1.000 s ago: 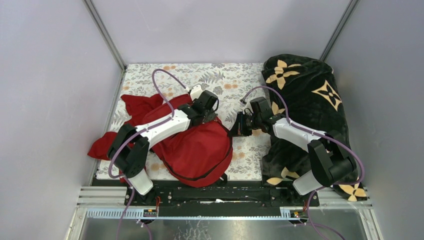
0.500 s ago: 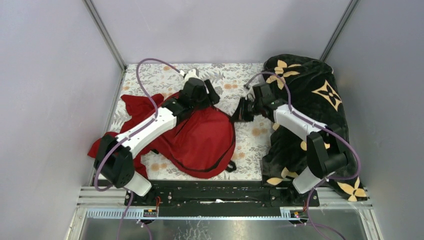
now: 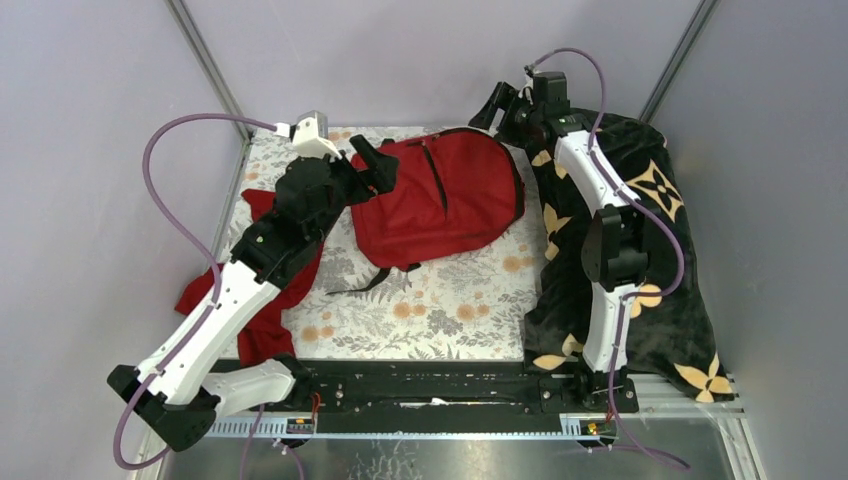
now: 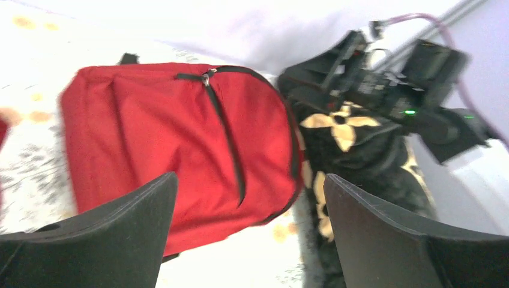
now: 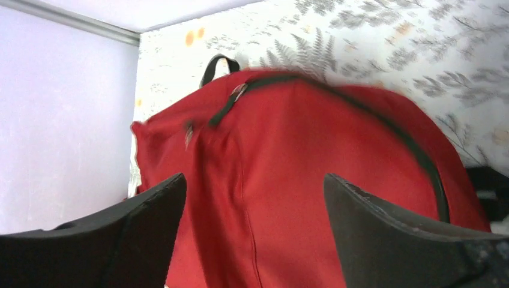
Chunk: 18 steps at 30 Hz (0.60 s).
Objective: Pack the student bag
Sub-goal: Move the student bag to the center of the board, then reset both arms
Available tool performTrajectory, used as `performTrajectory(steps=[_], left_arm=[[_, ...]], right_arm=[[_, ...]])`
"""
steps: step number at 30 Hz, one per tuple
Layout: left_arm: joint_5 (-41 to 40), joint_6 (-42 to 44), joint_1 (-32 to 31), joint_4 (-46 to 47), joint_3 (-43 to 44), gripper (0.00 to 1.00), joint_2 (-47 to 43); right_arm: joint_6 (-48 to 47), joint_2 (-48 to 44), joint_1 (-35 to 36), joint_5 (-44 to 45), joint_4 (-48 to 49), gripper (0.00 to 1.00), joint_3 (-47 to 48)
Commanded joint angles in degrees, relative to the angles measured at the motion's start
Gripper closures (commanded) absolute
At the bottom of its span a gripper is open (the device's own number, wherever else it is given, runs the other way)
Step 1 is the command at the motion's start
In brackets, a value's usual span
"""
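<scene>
A red backpack lies flat at the back of the floral tablecloth, its zips drawn closed. A red cloth at the left and a black flowered blanket at the right lie outside it. The left gripper and right gripper hover over its far corners, fingers spread wide and holding nothing; what is inside the backpack cannot be seen, so whether packing is finished cannot be told.

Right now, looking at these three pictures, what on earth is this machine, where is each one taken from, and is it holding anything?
Two white robot arms are bolted at a table's near edge. One picture looks down from overhead; the other two come from cameras on each wrist.

On the floral tablecloth lies a red fabric backpack, a crumpled red cloth to its left, and a black blanket with tan flower shapes on the right.

The left claw and right claw are both open, holding nothing.
</scene>
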Motion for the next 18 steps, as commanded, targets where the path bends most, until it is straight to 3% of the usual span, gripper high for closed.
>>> performTrajectory(steps=[1, 8, 14, 18], left_arm=[[-8.15, 0.69, 0.57, -7.83, -4.99, 0.01, -1.12], [-9.06, -2.38, 0.56, -7.29, -11.81, 0.01, -5.63], [-12.19, -6.33, 0.60, -7.41, -15.21, 0.01, -8.86], [-12.45, -5.42, 0.56, -7.36, -16.33, 0.01, -6.05]], right_arm=[[-1.42, -5.12, 0.18, 3.96, -1.15, 0.01, -3.03], [-5.61, -19.64, 0.34, 10.78, 1.37, 0.00, -19.95], [-3.83, -32.30, 0.45, 15.65, -0.41, 0.00, -34.58], [0.72, -44.08, 0.42, 20.74, 12.55, 0.00, -53.97]])
